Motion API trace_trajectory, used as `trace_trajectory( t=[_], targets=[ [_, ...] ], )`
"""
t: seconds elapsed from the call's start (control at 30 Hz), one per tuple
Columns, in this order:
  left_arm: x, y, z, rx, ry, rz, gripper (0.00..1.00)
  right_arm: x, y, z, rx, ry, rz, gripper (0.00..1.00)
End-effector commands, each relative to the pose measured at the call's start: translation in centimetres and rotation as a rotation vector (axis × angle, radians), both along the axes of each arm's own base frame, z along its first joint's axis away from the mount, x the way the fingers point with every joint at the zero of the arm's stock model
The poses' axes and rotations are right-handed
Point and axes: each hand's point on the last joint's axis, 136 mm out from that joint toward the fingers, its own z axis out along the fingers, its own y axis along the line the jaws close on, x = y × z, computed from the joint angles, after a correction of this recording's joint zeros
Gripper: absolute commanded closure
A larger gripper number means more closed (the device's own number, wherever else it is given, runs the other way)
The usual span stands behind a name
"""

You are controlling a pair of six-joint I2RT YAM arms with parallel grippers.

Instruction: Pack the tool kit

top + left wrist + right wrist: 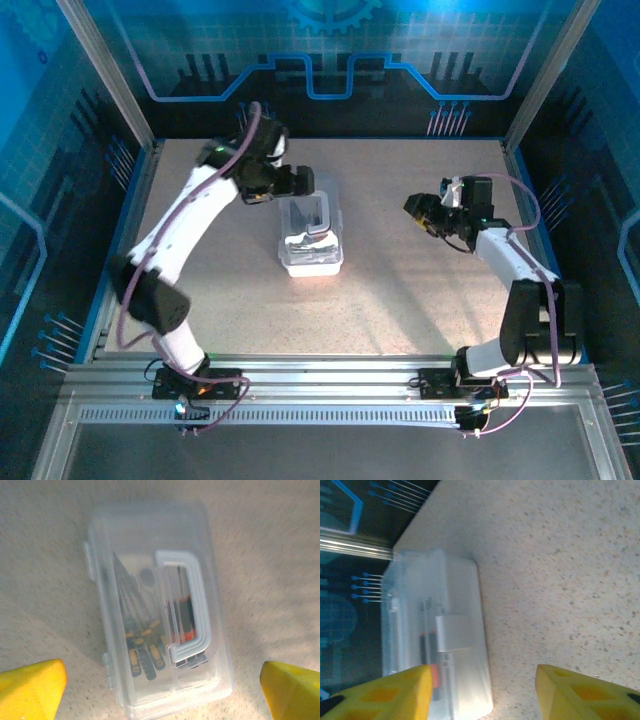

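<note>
On the speckled desk (400, 300), at the left of the overhead view, the left end effector (303, 185) hangs at the far end of the tool kit's clear plastic case (312, 240). Its yellow fingertips (30, 692) are spread wide and released, gripping nothing. The case lies flat near the desk's middle with its lid down and its white handle (185, 605) folded on top. Yellow-handled screwdrivers (145, 652) and a red-handled tool (184, 620) show through the lid, so the packing looks all but done. Whether the lid has snapped fully home cannot be told from the small tabs (86, 560) on its long edge.

To finish well, the left arm should rise straight up before swinging away, so that neither finger clips the light case and skids it. If the lid needs a last press, it is best given flat and close to the tabbed edge.

To the right, well apart from the case, the right end effector (425, 212) faces it with its fingers (385, 692) parted and empty. It is placed to steady the near side if called on.
</note>
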Motion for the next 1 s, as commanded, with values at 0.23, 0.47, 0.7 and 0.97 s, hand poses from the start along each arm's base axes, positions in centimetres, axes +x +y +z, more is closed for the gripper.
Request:
trace_trajectory(
  t=[0.23, 0.47, 0.7, 0.97],
  targets=[
    [-5.3, 7.4, 1.6, -0.002, -0.356, 0.246, 0.01, -3.5, -0.1, 9.3, -0.252, -0.293, 0.016, 0.00],
    [-6.7, 10.6, -0.9, 0.175, -0.685, 0.186, 0.01, -5.4, 0.1, 9.1, -0.472, -0.495, 0.012, 0.00],
    [-7.7, 15.8, -5.8, 0.268, -0.949, 0.343, 0.01, -7.0, 0.4, 8.4, -0.596, -0.845, 0.057, 0.00],
    [-4.0, 19.0, -13.9, 0.360, -0.847, 0.406, 0.01, -7.0, -1.3, 2.7, -0.754, -0.788, 0.054, 0.00]
  ],
)
